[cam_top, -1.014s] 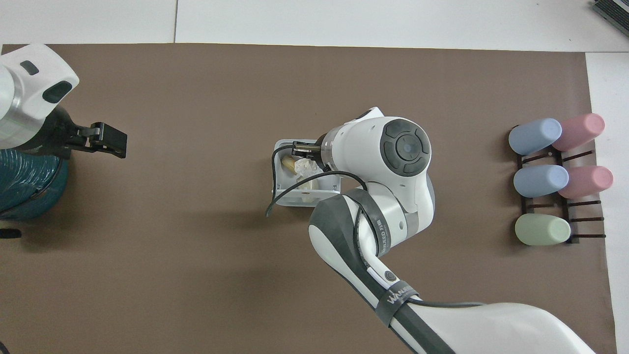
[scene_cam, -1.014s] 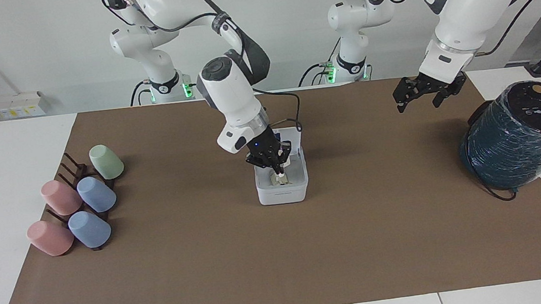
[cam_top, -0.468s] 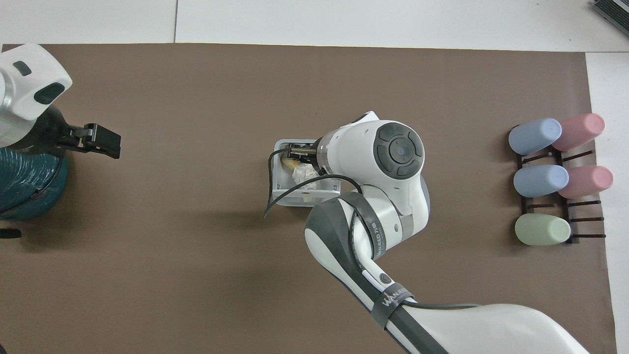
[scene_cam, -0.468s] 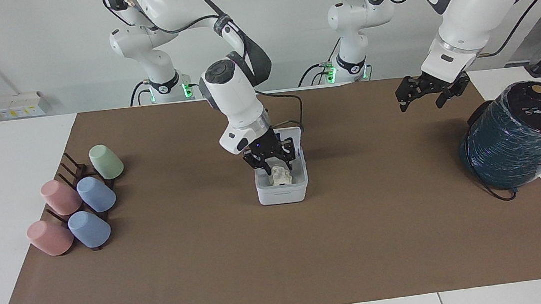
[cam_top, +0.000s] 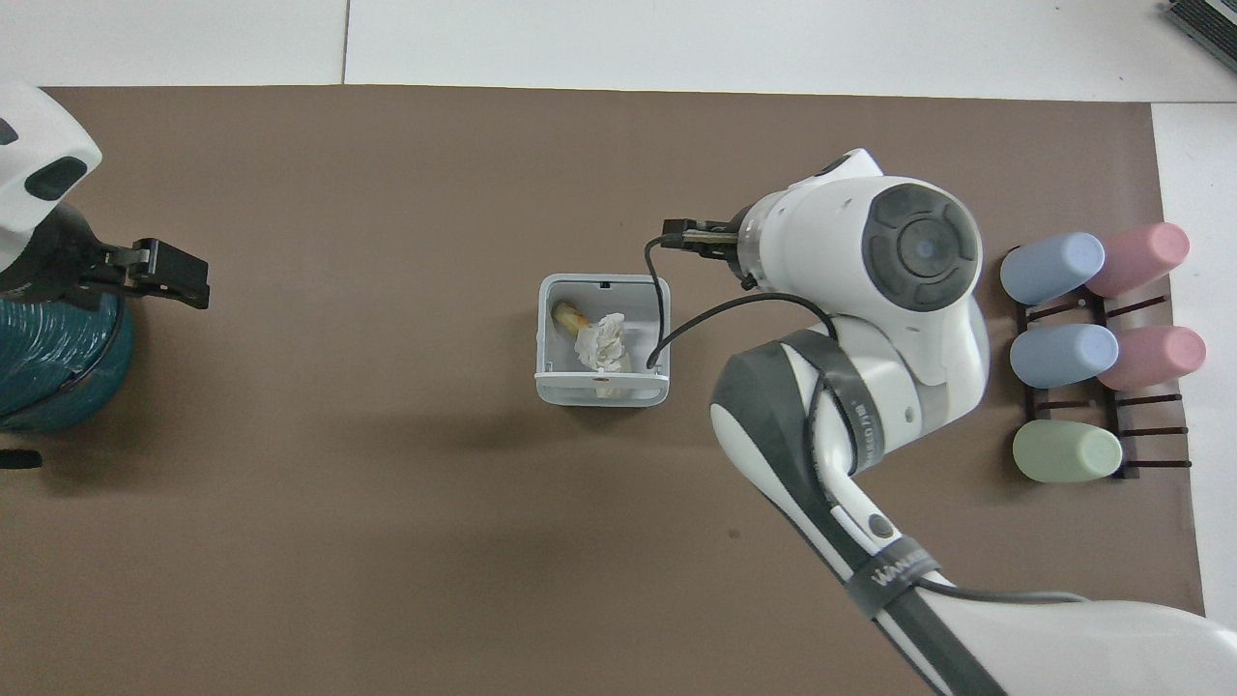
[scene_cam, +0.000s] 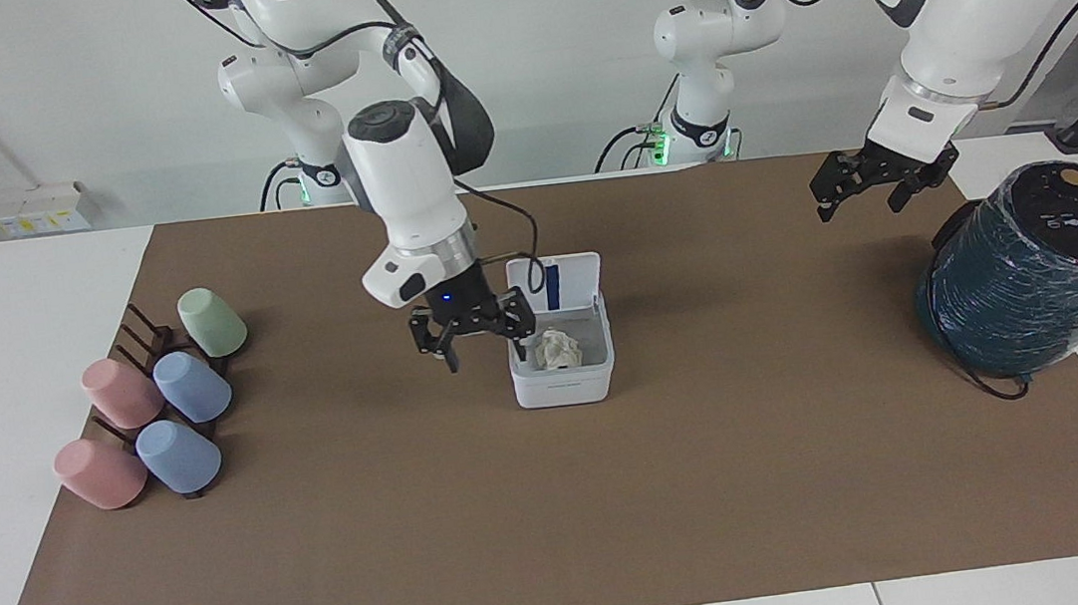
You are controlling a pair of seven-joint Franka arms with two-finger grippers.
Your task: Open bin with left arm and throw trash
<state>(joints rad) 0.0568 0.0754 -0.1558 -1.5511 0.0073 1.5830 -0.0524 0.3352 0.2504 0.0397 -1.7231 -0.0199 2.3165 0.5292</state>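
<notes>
The bin (scene_cam: 563,392) is a small white box at the middle of the brown mat, its lid (scene_cam: 554,285) standing open on the side nearer the robots. A white wad of trash (scene_cam: 559,347) lies in it. In the overhead view the bin (cam_top: 599,281) holds the white wad (cam_top: 601,340) and a yellow-orange wad (cam_top: 568,314). My right gripper (scene_cam: 472,335) is open and empty, raised just beside the bin toward the right arm's end (cam_top: 688,235). My left gripper (scene_cam: 878,189) is open and empty over the mat beside the teal cylinder (cam_top: 169,275).
A big dark teal wrapped cylinder (scene_cam: 1046,269) (cam_top: 48,358) stands at the left arm's end. Several pastel cups (scene_cam: 159,403) lie on a dark rack at the right arm's end (cam_top: 1092,348). The right arm's black cable (cam_top: 657,329) hangs over the bin's edge.
My right gripper let go of the white wad in the bin, rose out and moved toward the right arm's end. My left gripper drifted toward the teal cylinder.
</notes>
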